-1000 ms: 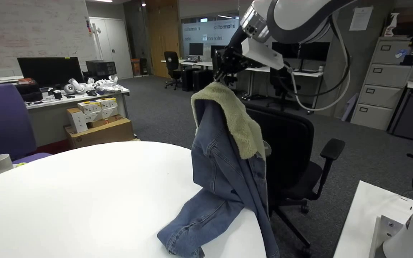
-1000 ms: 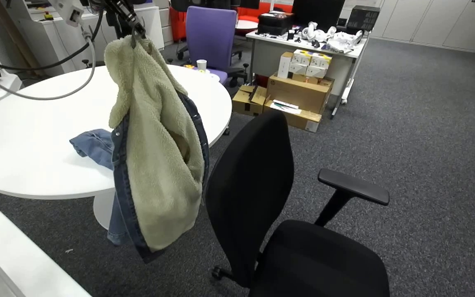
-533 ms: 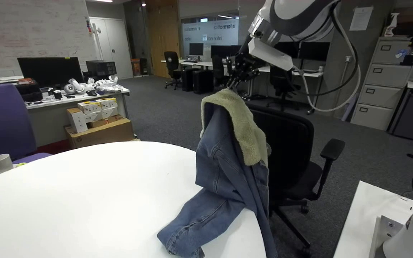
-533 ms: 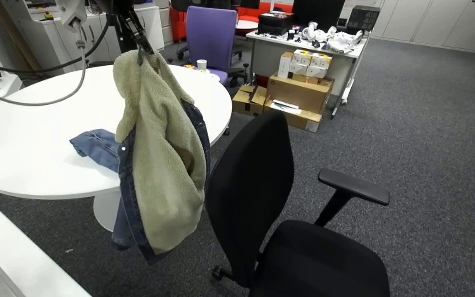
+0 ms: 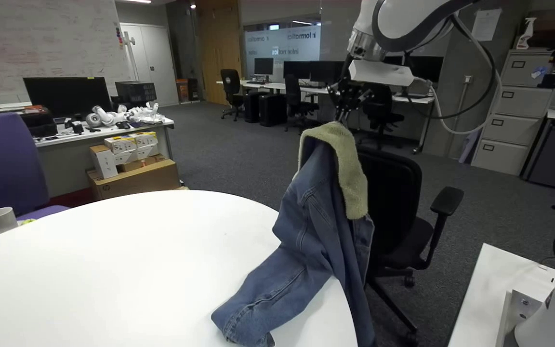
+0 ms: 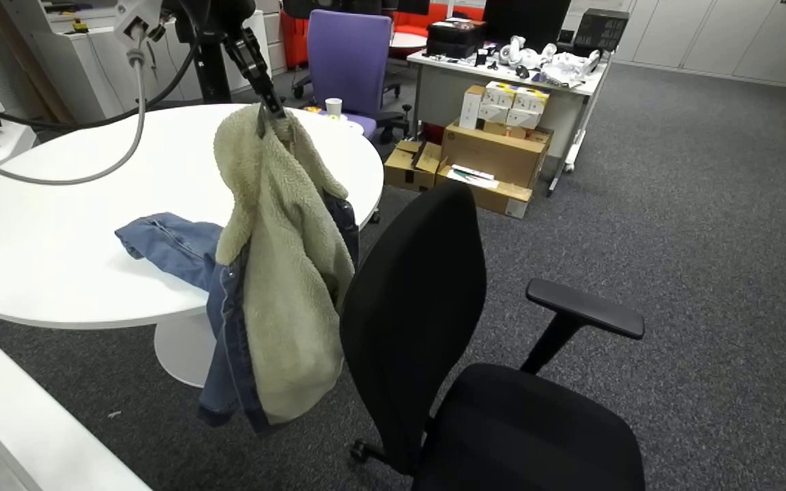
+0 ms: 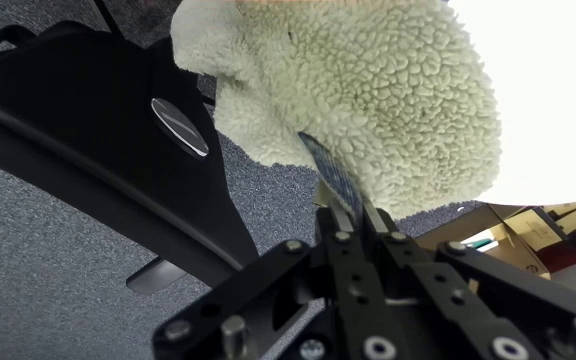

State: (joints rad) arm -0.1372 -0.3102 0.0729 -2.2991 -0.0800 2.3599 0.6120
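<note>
My gripper [image 5: 341, 116] is shut on the collar of a denim jacket [image 5: 313, 207] with cream fleece lining; it also shows in an exterior view [image 6: 271, 112]. In the wrist view the fingers [image 7: 355, 215] pinch a thin denim edge, with the fleece [image 7: 393, 100] spread beyond them. The jacket hangs from the collar beside the table's edge, lining [image 6: 290, 300] facing the black chair. One sleeve [image 5: 268, 299] lies on the white round table [image 5: 128, 260]. The black office chair [image 6: 406, 327] stands close beside the jacket; I cannot tell if they touch.
The black chair's armrest [image 6: 584, 308] juts out to the side. A purple chair [image 6: 348, 61] with a white cup [image 6: 333, 107] stands across the table. Cardboard boxes [image 6: 495, 153] lie under a cluttered desk [image 6: 427, 95]. A small white table [image 5: 504, 279] carries the robot's base.
My gripper has moved down and toward the black chair, carrying the collar. The hanging jacket has shifted closer to the chair back and sunk lower. The sleeve cuff on the table stays put.
</note>
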